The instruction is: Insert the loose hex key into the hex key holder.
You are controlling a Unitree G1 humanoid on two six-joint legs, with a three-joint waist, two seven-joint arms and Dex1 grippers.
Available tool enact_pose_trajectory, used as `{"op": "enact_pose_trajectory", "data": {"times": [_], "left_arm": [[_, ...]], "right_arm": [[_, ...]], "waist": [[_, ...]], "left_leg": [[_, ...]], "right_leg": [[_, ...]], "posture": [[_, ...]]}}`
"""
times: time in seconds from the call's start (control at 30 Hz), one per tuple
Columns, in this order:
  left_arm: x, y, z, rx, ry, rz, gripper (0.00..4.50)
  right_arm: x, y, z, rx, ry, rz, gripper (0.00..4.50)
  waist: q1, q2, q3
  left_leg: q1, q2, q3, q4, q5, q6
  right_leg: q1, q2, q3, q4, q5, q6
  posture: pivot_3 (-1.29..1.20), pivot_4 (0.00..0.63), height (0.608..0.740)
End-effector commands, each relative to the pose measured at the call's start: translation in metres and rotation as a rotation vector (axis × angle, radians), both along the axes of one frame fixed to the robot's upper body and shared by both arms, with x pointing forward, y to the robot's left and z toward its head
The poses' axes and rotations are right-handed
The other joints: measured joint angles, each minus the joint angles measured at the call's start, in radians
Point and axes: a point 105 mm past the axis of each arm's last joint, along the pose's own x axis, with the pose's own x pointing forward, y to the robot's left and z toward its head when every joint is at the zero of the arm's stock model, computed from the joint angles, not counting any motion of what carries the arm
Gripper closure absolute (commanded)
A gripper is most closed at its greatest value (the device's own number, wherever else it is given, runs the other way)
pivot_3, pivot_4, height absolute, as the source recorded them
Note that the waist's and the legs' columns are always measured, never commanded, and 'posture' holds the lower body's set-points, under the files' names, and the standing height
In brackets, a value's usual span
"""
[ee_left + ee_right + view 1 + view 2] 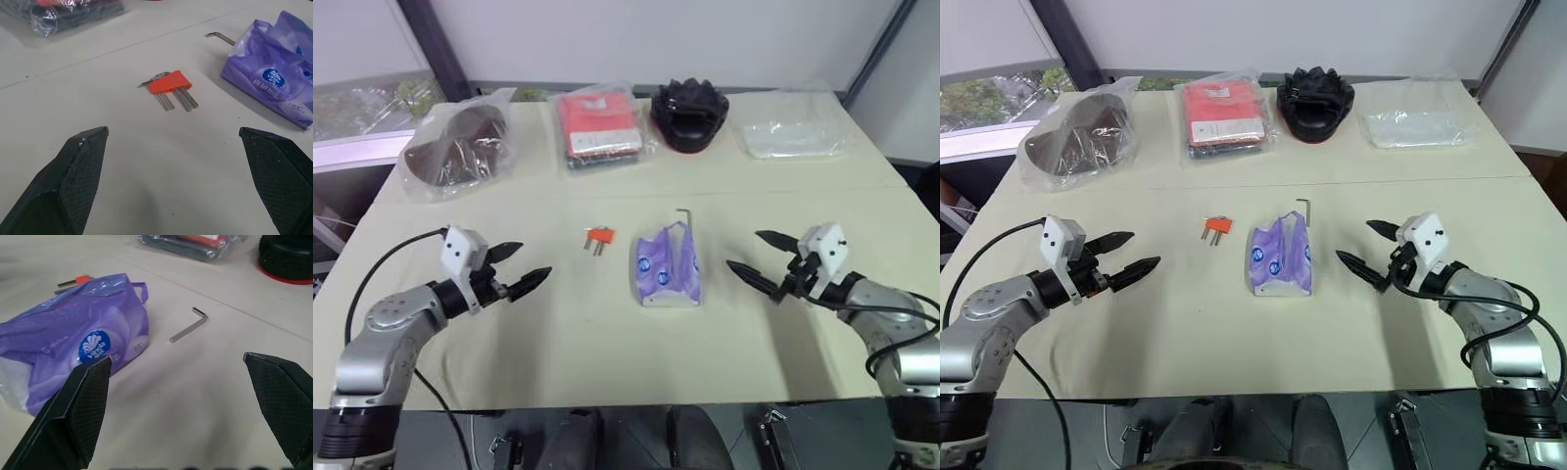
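The loose hex key [189, 326] lies flat on the worktop [607, 333], just behind the purple tissue pack [668, 265], its short bent end pointing to the left. The hex key holder [169, 82] lies well to the left of the pack, with a few short keys sticking out toward the robot. The left pincer [515, 266] hangs further left of the pack, jaws spread wide and empty; the right pincer [764, 260] hangs to the pack's right, likewise wide open and holding nothing. The key looks light, stiff and smooth, so it will probably slip or spin if pinched near an end. Lying flat, it gives little to grip; taking the long shank near its middle seems safest. The holder is small and light too, and would likely slide when pushed against.
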Motion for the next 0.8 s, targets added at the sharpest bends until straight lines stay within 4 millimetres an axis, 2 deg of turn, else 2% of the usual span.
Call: {"op": "enact_pose_trajectory", "data": {"times": [0.03, 0.57, 0.8], "left_arm": [[0.002, 0.002, 0.011, 0.001, -0.036, -0.001, 0.01], [0.008, 0.002, 0.015, -0.017, -0.057, -0.014, 0.01], [0.010, 0.002, 0.021, -0.001, -0.072, -0.044, 0.01]], "right_arm": [[-0.005, 0.001, 0.018, -0.008, -0.063, 0.009, 0.00], [-0.007, 0.012, 0.019, -0.029, -0.068, 0.026, 0.00], [-0.011, 0.020, 0.018, -0.091, -0.084, 0.081, 0.00]], "waist": [[0.000, 0.000, 0.000], [0.000, 0.000, 0.000], [0.000, 0.000, 0.000]], "left_leg": [[0.000, 0.000, 0.000, 0.000, 0.000, 0.000], [0.000, 0.000, 0.000, 0.000, 0.000, 0.000], [0.000, 0.000, 0.000, 0.000, 0.000, 0.000]], "right_leg": [[0.000, 0.000, 0.000, 0.000, 0.000, 0.000], [0.000, 0.000, 0.000, 0.000, 0.000, 0.000], [0.000, 0.000, 0.000, 0.000, 0.000, 0.000]], "posture": [[0.00, 0.150, 0.740], [0.00, 0.150, 0.740], [0.00, 0.150, 0.740]]}}
